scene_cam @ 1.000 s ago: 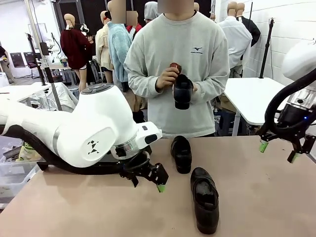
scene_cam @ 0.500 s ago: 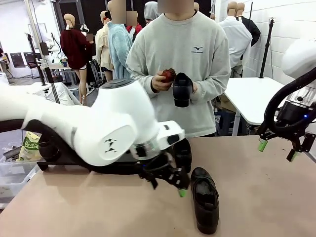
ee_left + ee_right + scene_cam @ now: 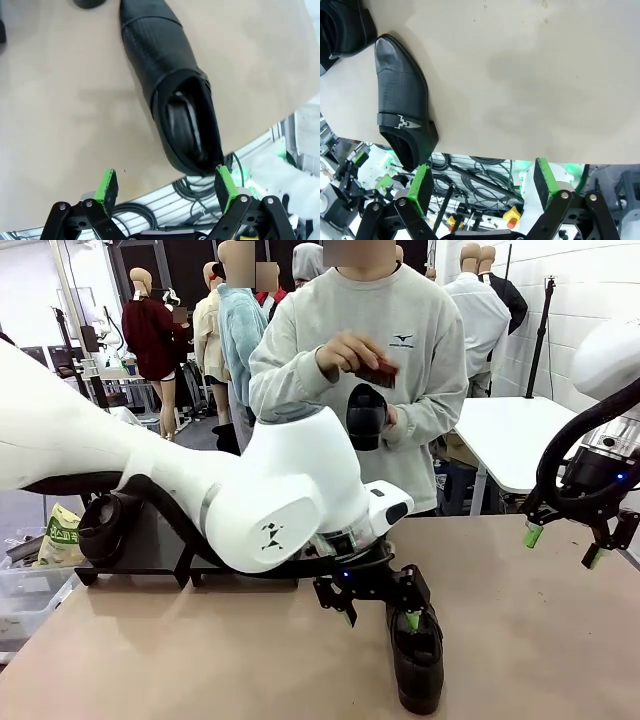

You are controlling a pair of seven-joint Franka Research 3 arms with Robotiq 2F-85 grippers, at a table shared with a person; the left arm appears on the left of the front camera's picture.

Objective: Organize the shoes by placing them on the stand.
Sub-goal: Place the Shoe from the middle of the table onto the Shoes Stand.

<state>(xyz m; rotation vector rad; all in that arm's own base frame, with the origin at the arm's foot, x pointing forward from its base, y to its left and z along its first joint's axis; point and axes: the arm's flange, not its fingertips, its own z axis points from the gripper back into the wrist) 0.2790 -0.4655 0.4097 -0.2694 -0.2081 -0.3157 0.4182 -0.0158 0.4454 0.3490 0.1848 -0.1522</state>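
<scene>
A black shoe (image 3: 418,665) lies on the table near the front edge, heel toward me. My left gripper (image 3: 381,618) hangs open just above its heel end; in the left wrist view the same shoe (image 3: 167,85) stretches away from the gripper (image 3: 166,186), its heel close to the right pad. My right gripper (image 3: 563,545) hovers open at the far right, clear of everything; its wrist view shows one shoe (image 3: 402,107) and part of another shoe (image 3: 342,22). The black stand (image 3: 150,540) sits at the left with a shoe (image 3: 100,528) on it. The person holds another shoe (image 3: 366,420).
The person stands at the far side, one hand holding a small reddish-brown item (image 3: 378,372) above the held shoe. My left arm's bulky white body (image 3: 290,490) covers the table's middle. A clear bin (image 3: 25,590) sits left of the table. Bare tabletop (image 3: 540,640) lies at the right.
My left arm has swung right across the table, bringing its open gripper over the front shoe and hiding the middle one. The person's hand has lifted the reddish item. My right arm stayed still.
</scene>
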